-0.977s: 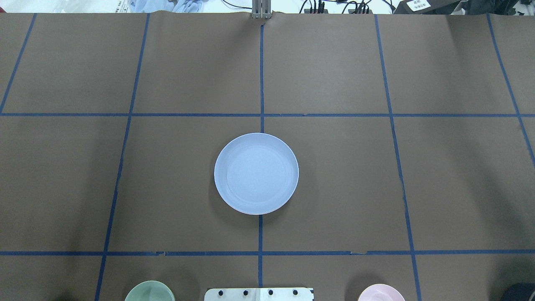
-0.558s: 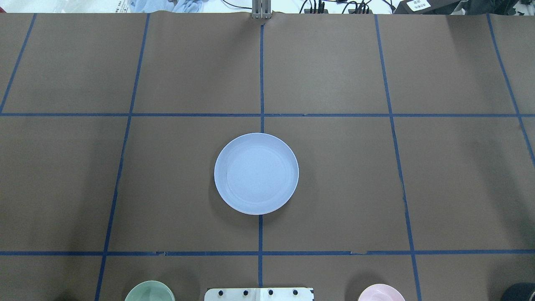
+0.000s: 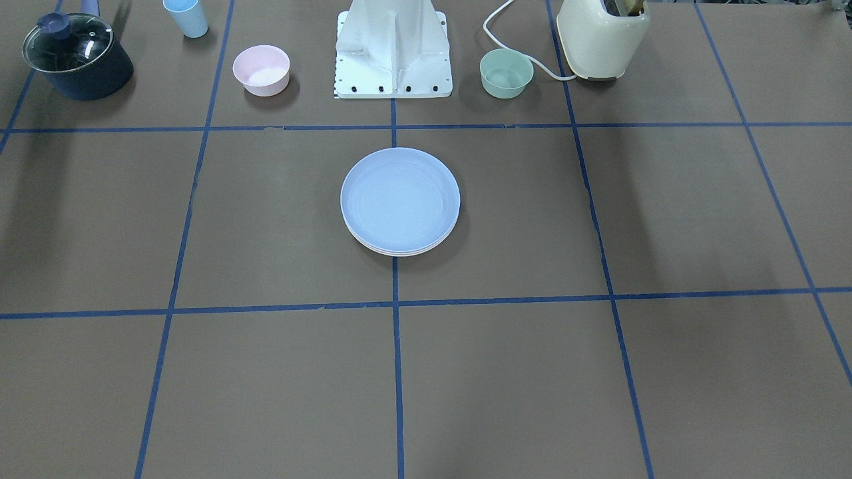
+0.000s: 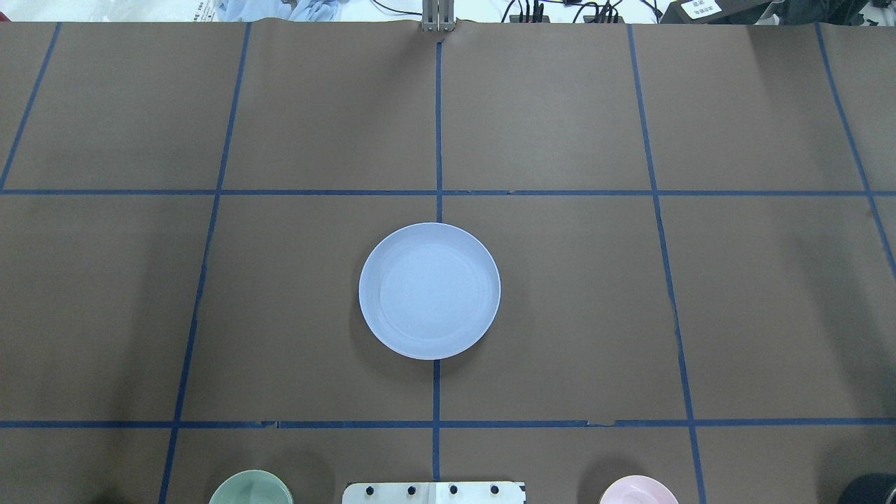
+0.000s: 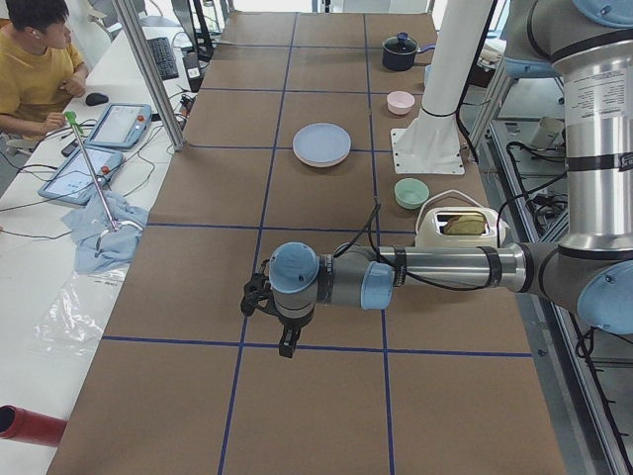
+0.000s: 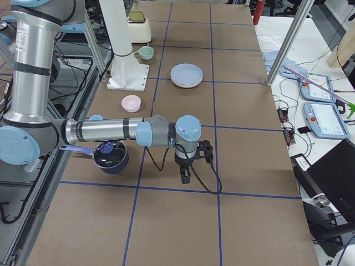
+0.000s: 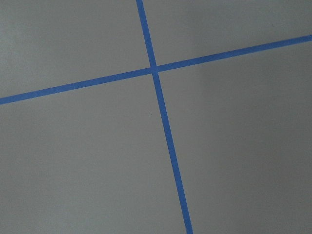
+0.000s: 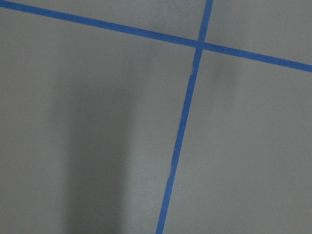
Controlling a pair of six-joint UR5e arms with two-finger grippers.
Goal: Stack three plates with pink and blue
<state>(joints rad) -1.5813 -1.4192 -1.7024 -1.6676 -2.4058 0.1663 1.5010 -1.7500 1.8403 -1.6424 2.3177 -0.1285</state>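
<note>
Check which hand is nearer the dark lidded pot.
Right. The right hand hangs close by the pot; the left hand is far off on the other side, past the toaster.

a brown paper cover (image 4: 560, 105) spans the long table, divided into rectangles by blue tape lines (image 4: 329, 192). on the operators' side runs a white bench (image 5: 119, 69) carrying a keyboard (image 5: 162, 57), grey tablets (image 5: 121, 125) and a crumpled blue cloth (image 5: 99, 242). an aluminium post (image 5: 148, 74) rises at the table's edge. a man in a yellow shirt (image 5: 30, 74) sits at the bench. the light is even and soft.
</note>
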